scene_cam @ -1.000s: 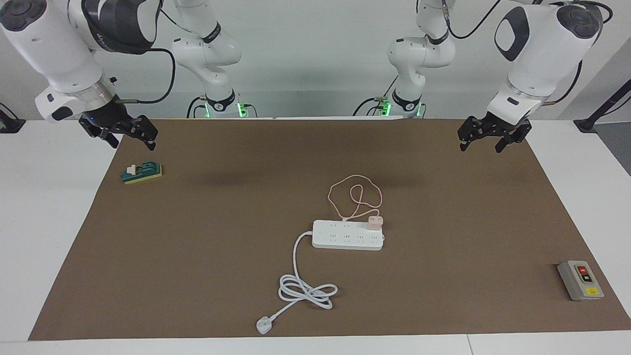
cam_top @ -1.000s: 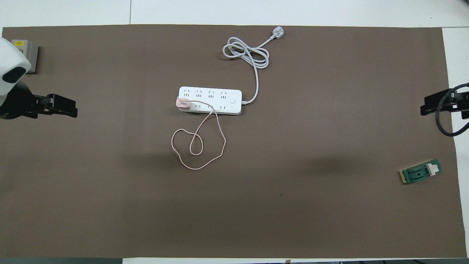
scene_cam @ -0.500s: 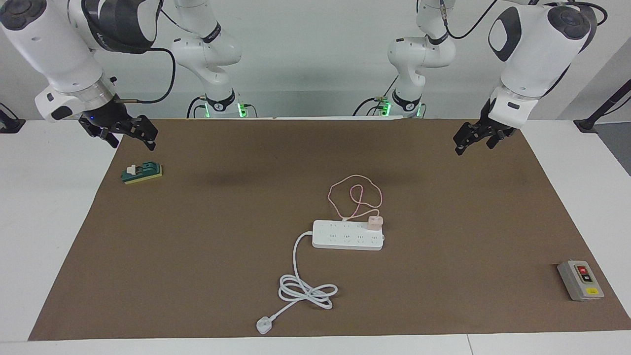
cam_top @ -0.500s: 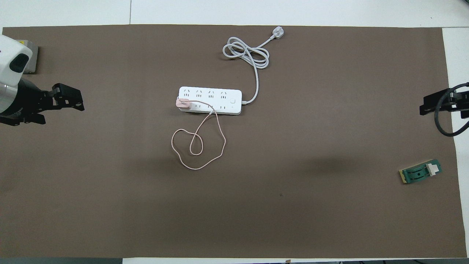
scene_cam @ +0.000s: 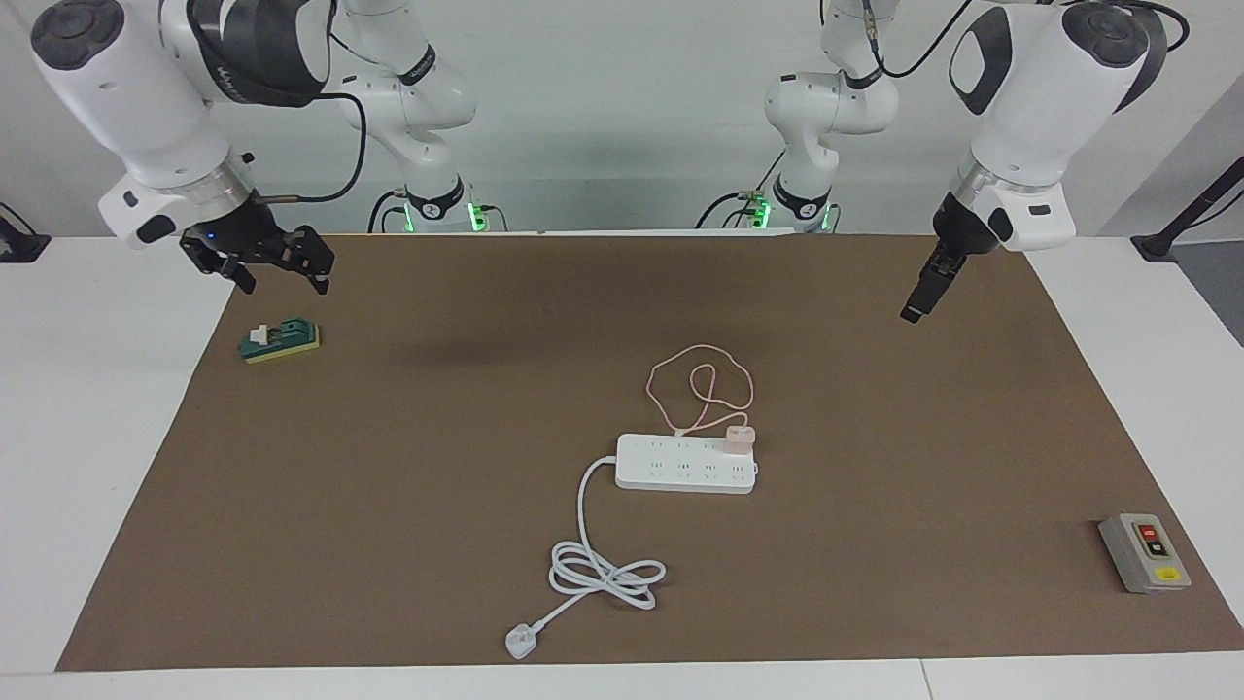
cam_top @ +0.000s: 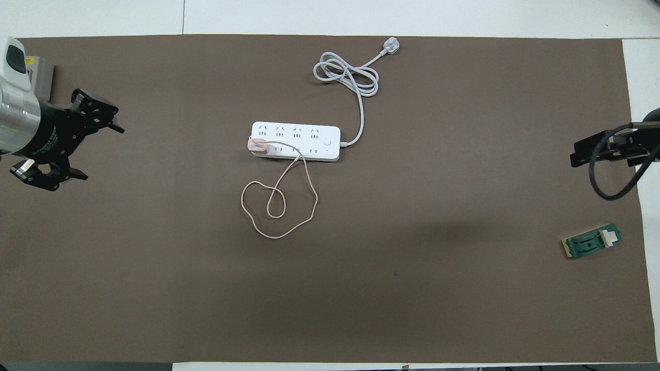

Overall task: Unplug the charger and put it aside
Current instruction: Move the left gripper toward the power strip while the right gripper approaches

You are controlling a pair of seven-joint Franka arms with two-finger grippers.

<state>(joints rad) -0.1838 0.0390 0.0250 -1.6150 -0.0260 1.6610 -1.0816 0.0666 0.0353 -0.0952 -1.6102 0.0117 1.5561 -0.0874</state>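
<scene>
The pale-pink charger point(scene_cam: 739, 439) point(cam_top: 257, 146) sits plugged into the end socket of the white power strip point(scene_cam: 685, 464) point(cam_top: 296, 140) mid-mat. Its thin pink cable point(scene_cam: 700, 379) point(cam_top: 278, 206) lies looped on the mat, nearer to the robots than the strip. My left gripper point(scene_cam: 914, 306) point(cam_top: 99, 149) hangs open and empty above the mat at the left arm's end, well away from the charger. My right gripper point(scene_cam: 282, 274) point(cam_top: 577, 154) hangs open and empty above the mat's edge at the right arm's end.
The strip's thick white cord point(scene_cam: 603, 574) point(cam_top: 345, 74) lies coiled farther from the robots, ending in a plug. A grey switch box point(scene_cam: 1144, 552) point(cam_top: 44, 77) lies at the left arm's end. A small green part point(scene_cam: 280, 340) point(cam_top: 592, 241) lies below the right gripper.
The left gripper has turned at the wrist and shifted a little toward the mat's middle. The right gripper has also moved slightly inward. The charger, cable and strip have not moved.
</scene>
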